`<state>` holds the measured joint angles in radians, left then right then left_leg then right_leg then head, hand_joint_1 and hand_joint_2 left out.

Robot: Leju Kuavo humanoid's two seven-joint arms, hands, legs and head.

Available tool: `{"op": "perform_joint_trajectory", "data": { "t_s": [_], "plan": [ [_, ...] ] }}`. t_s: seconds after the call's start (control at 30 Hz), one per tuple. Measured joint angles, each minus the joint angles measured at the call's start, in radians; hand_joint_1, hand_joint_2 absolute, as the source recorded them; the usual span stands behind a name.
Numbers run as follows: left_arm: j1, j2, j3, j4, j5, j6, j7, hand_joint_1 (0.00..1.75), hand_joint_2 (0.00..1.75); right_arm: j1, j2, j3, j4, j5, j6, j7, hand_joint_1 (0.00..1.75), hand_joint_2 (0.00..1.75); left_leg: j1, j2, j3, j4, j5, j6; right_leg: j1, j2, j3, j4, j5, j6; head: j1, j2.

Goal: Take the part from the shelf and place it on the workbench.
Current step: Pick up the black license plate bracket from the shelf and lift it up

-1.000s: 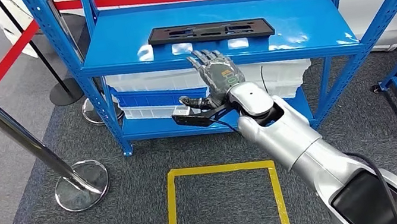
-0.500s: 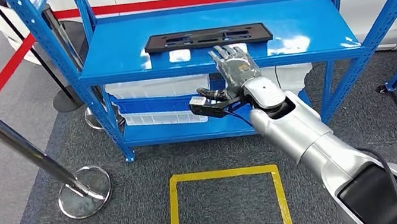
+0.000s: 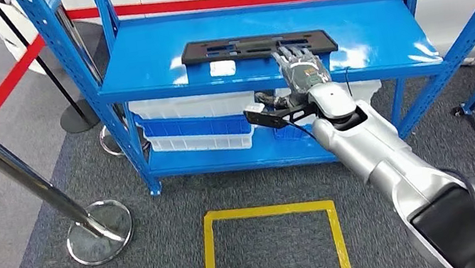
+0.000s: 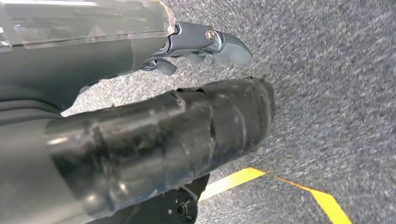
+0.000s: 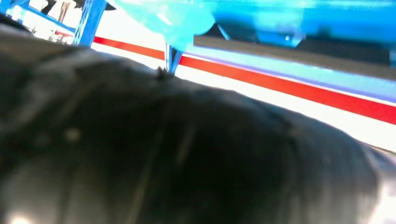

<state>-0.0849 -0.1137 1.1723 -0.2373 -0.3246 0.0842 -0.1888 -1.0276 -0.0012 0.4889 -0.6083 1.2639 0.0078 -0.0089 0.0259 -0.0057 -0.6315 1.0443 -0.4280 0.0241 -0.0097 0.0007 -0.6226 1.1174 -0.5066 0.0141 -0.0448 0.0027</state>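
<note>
I see my right robot hand (image 3: 300,71) flat, fingers apart, fingertips over the black part (image 3: 257,47) on the blue shelf (image 3: 365,49). My left robot hand (image 4: 205,44) hangs above grey carpet (image 4: 336,84), fingers loosely curled, holding nothing.

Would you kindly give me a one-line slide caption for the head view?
Right hand reaching over the blue shelf, fingers spread at the near edge of the flat black part.
</note>
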Motion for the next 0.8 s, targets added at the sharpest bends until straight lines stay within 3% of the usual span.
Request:
{"op": "perform_joint_trajectory", "data": {
  "t_s": [0.07,0.1,0.13,0.17,0.2,0.27,0.3,0.37,0.43,0.5,0.6,0.63,0.67,0.7,0.77,0.8],
  "plan": [
    [0.000,0.000,0.000,0.000,0.000,0.000,0.000,0.00,0.00,-0.001,-0.007,-0.002,0.007,0.000,0.000,0.000,0.00,0.00,-0.001,0.001,0.006,-0.002,-0.005,0.008,-0.002,0.000,-0.068,0.126,-0.049,0.006,0.000,0.000],
    [0.000,0.000,0.000,0.000,-0.001,0.001,0.000,0.00,0.00,0.001,-0.010,-0.002,0.012,0.001,0.000,0.000,0.00,0.00,-0.001,0.000,0.009,-0.002,-0.008,0.009,-0.003,0.000,-0.102,0.180,-0.062,0.008,0.000,0.000],
    [0.000,0.000,0.000,0.000,-0.002,0.002,0.000,0.00,0.00,0.004,-0.011,-0.003,0.016,0.003,0.000,-0.001,0.00,0.00,-0.002,-0.001,0.013,-0.002,-0.012,0.010,-0.003,0.000,-0.124,0.205,-0.056,0.008,0.000,0.000],
    [-0.001,0.000,0.000,0.000,-0.003,0.004,0.000,0.00,0.00,0.006,-0.013,-0.004,0.019,0.006,0.000,-0.002,0.00,0.00,-0.002,-0.002,0.018,-0.002,-0.016,0.010,-0.003,0.000,-0.127,0.192,-0.030,0.006,0.000,0.000],
    [-0.001,0.000,0.000,0.000,-0.005,0.005,0.001,0.00,0.00,0.007,-0.014,-0.005,0.022,0.010,0.000,-0.005,0.00,0.00,-0.003,-0.003,0.026,-0.002,-0.020,0.008,-0.003,0.000,-0.111,0.142,0.012,0.002,0.000,0.000],
    [0.000,-0.002,0.000,0.000,-0.008,0.006,0.001,0.00,0.00,0.006,-0.016,-0.010,0.027,0.017,0.001,-0.010,0.00,0.00,-0.005,-0.004,0.038,-0.002,-0.030,0.004,0.003,0.000,-0.059,0.010,0.084,-0.012,0.000,0.000],
    [0.000,-0.003,0.001,0.000,-0.009,0.007,0.002,0.00,0.00,0.005,-0.016,-0.012,0.028,0.019,0.002,-0.012,0.00,0.00,-0.006,-0.004,0.041,-0.003,-0.033,0.000,0.008,-0.001,-0.037,-0.038,0.098,-0.018,0.000,0.000],
    [-0.002,-0.005,0.003,0.001,-0.009,0.007,0.003,0.00,0.00,0.003,-0.016,-0.014,0.033,0.021,0.003,-0.013,0.00,0.00,-0.005,-0.003,0.040,-0.007,-0.034,-0.009,0.016,-0.001,-0.023,-0.068,0.093,-0.024,0.000,0.000],
    [-0.005,-0.005,0.005,0.001,-0.009,0.007,0.006,0.00,0.00,0.003,-0.015,-0.014,0.036,0.022,0.003,-0.015,0.00,0.00,-0.005,-0.001,0.044,-0.009,-0.038,-0.020,0.012,-0.002,-0.012,-0.082,0.092,-0.029,0.001,0.000],
    [-0.005,-0.004,0.005,0.001,-0.010,0.007,0.010,0.00,0.00,0.001,-0.014,-0.016,0.040,0.027,0.003,-0.018,0.00,0.00,-0.006,0.001,0.027,0.036,-0.062,-0.028,0.004,-0.003,0.005,-0.096,0.091,-0.039,0.000,0.000],
    [-0.003,-0.004,0.006,0.001,-0.010,0.007,0.015,0.00,0.00,0.003,-0.009,-0.017,0.047,0.033,0.003,-0.024,0.00,0.00,-0.004,0.001,-0.076,0.216,-0.125,-0.034,0.005,-0.003,0.018,-0.097,0.080,-0.050,0.000,0.000],
    [-0.003,-0.003,0.006,0.001,-0.010,0.006,0.015,0.00,0.00,0.006,-0.007,-0.017,0.049,0.034,0.003,-0.025,0.00,0.00,-0.004,0.001,-0.105,0.253,-0.126,-0.035,0.005,-0.002,0.021,-0.095,0.076,-0.051,0.000,0.000],
    [-0.002,-0.003,0.006,0.001,-0.010,0.005,0.015,0.00,0.00,0.008,-0.006,-0.017,0.052,0.034,0.003,-0.026,0.00,0.00,-0.004,0.001,-0.116,0.255,-0.108,-0.036,0.006,-0.002,0.025,-0.092,0.070,-0.050,0.000,0.000],
    [-0.002,-0.002,0.006,0.001,-0.010,0.003,0.015,0.00,0.00,0.009,-0.006,-0.017,0.054,0.035,0.003,-0.027,0.00,0.00,-0.004,0.002,-0.107,0.217,-0.071,-0.036,0.006,-0.001,0.030,-0.089,0.064,-0.049,0.000,0.000],
    [-0.001,-0.002,0.006,0.001,-0.011,0.001,0.014,0.00,0.00,0.009,-0.005,-0.017,0.057,0.035,0.003,-0.028,0.00,0.00,-0.005,0.003,-0.054,0.085,0.003,-0.031,0.008,-0.001,0.040,-0.082,0.049,-0.043,0.000,0.000],
    [-0.001,-0.002,0.006,0.001,-0.011,0.000,0.013,0.00,0.00,0.007,-0.005,-0.017,0.058,0.035,0.004,-0.029,0.00,0.00,-0.007,0.003,-0.031,0.034,0.020,-0.027,0.010,-0.001,0.042,-0.078,0.043,-0.038,0.000,0.000]
  ]
}}
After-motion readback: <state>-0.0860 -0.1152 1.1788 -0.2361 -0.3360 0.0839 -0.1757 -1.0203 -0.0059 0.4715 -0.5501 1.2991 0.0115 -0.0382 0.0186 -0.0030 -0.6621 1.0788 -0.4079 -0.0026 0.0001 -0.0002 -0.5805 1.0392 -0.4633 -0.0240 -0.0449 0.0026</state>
